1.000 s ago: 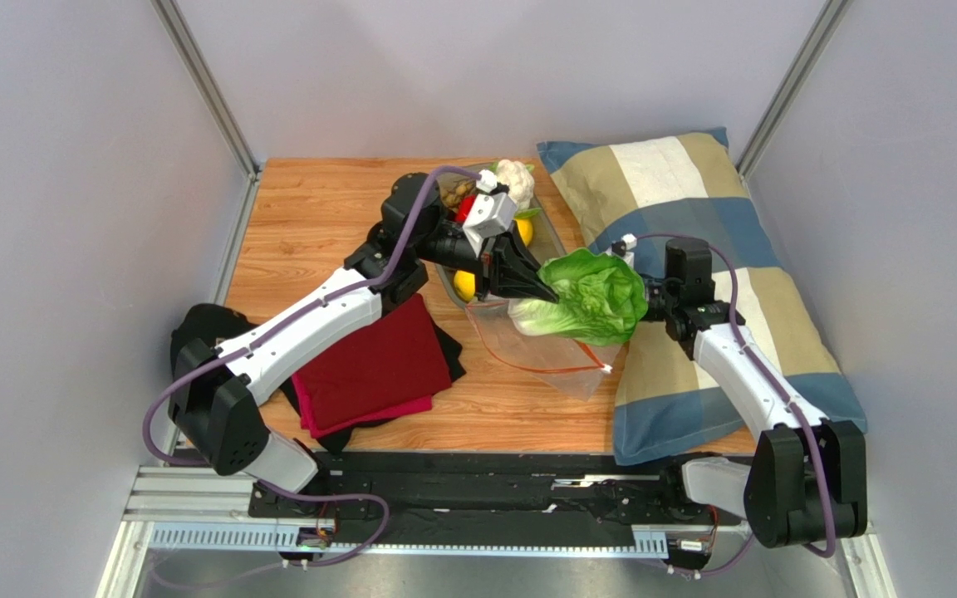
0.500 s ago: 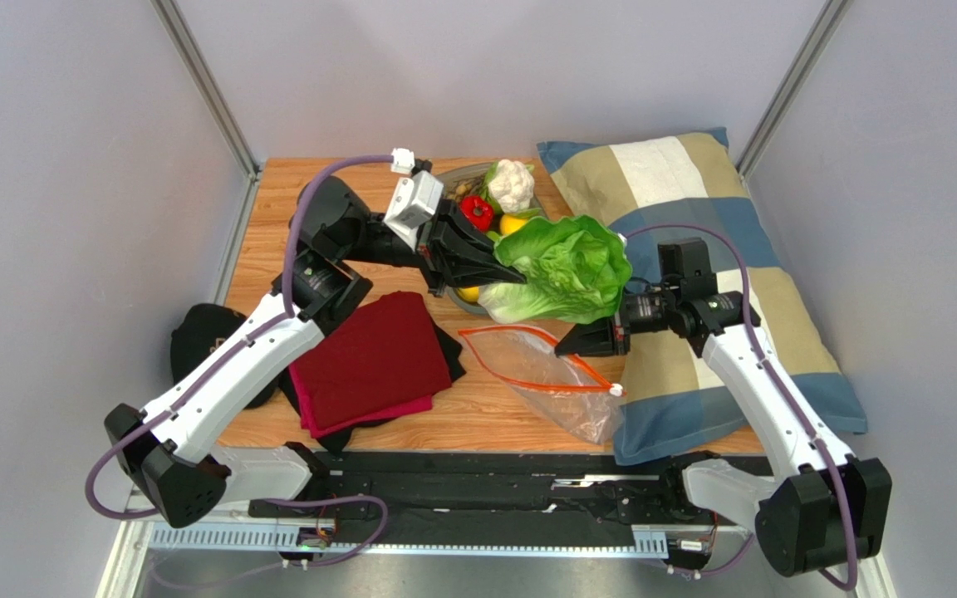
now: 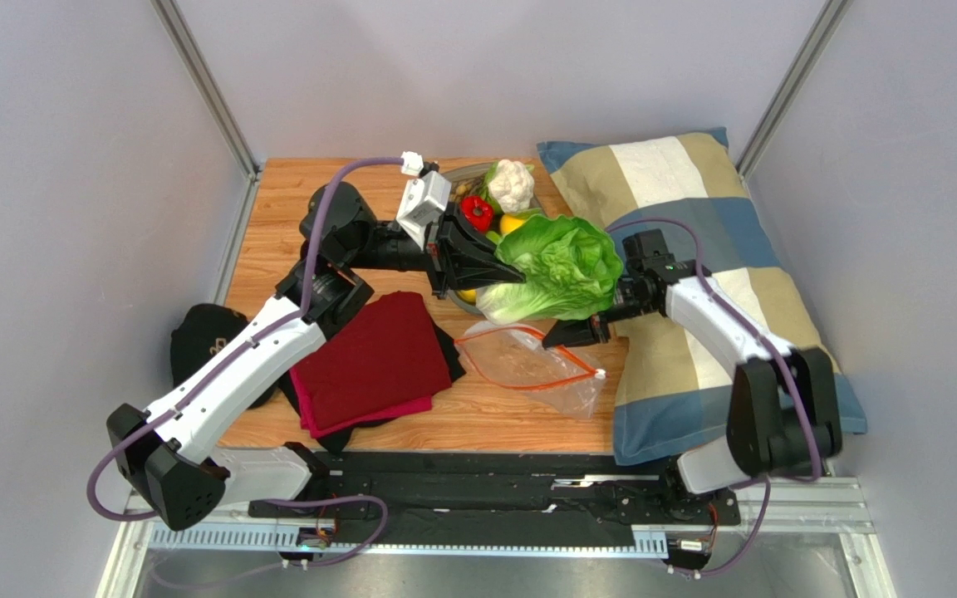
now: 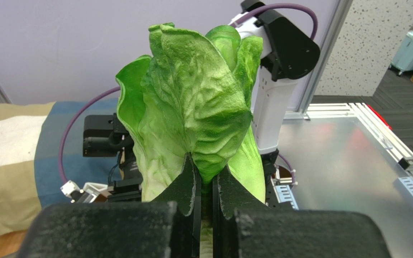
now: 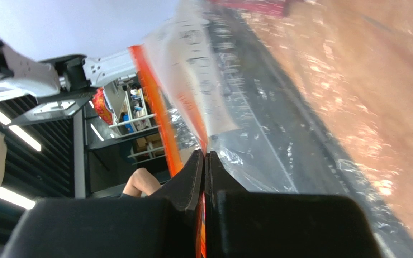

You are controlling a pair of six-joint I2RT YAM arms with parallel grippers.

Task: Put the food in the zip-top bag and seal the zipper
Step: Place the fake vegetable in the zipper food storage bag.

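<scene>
My left gripper is shut on the green leafy cabbage and holds it in the air above the far end of the clear zip-top bag. In the left wrist view the cabbage stands up between the closed fingers of the left gripper. My right gripper is shut on the bag's red-orange zipper and holds that edge up; in the right wrist view the right gripper pinches the strip. The cauliflower and yellow fruit lie in the grey tray.
A red pepper is also in the tray. A dark red cloth on black fabric lies at the left front. A striped pillow fills the right side, under the right arm.
The left arm lifted the cabbage up and back from over the bag, then held nearly still. The right gripper moved down with the bag's edge, still holding it.
</scene>
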